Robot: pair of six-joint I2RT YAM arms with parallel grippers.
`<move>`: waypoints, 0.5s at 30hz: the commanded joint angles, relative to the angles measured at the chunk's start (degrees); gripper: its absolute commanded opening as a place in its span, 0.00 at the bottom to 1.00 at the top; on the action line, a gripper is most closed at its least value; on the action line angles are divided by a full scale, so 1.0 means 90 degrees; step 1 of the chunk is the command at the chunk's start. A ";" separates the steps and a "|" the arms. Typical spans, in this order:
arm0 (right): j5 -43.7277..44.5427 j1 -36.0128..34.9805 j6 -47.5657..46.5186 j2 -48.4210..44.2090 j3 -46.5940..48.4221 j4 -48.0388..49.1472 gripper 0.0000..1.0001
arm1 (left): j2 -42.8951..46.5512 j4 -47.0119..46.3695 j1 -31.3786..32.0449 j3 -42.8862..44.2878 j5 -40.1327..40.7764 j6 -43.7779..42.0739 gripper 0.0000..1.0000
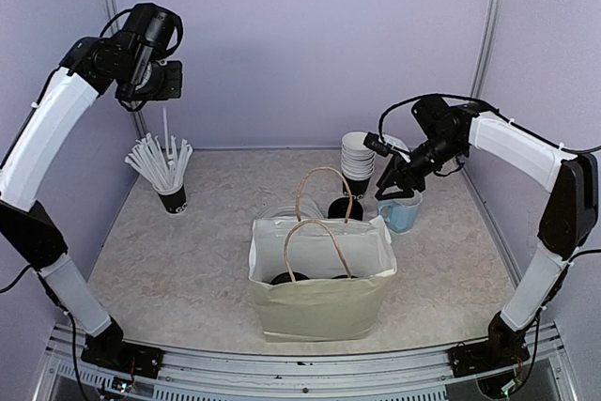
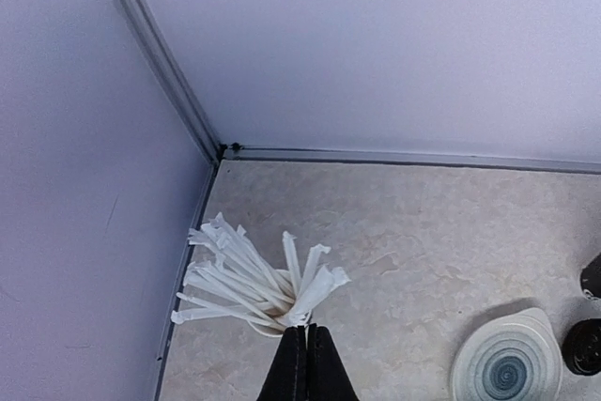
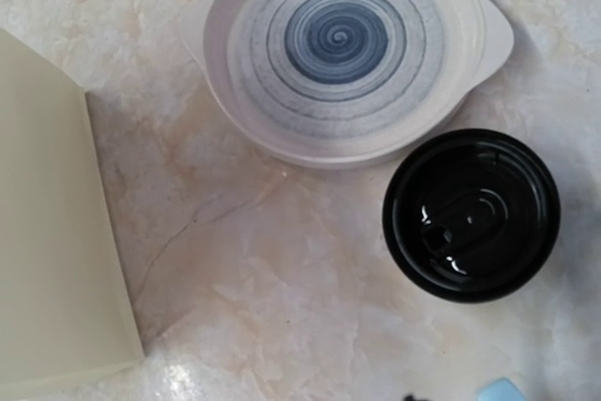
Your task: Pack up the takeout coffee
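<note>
One coffee, one bag, one plate, one mug, one paper cup stack.
I see the coffee upright behind the bag, lid up, long axis vertical, just beside the plate. Left gripper jaws pressed together; right gripper jaws part open.

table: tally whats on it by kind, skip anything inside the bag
paper bag: 1
black lidded coffee cup: 1
black cup of white sticks: 1
light blue mug: 1
swirl-patterned plate: 1
stack of paper cups: 1
total: 6
</note>
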State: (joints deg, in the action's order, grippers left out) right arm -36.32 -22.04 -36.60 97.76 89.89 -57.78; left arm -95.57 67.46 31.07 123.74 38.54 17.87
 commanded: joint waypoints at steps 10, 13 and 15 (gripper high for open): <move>0.0252 0.0077 -0.0024 0.0054 0.0584 -0.0324 0.47 | 0.1717 -0.2827 0.2323 -0.0133 -0.3579 -0.0566 0.00; 0.0204 0.0076 0.0018 0.0040 0.0628 -0.0326 0.46 | 0.1787 -0.3111 0.2485 -0.0237 -0.4537 -0.0437 0.00; 0.0202 0.0076 0.0029 0.0020 0.0637 -0.0336 0.46 | 0.1777 -0.3160 0.2570 -0.0302 -0.5052 -0.0366 0.00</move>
State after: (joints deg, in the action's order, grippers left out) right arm -34.22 -21.91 -36.75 97.76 94.15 -59.46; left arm -78.32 44.16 52.56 122.50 8.75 13.17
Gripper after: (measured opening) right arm 0.464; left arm 0.006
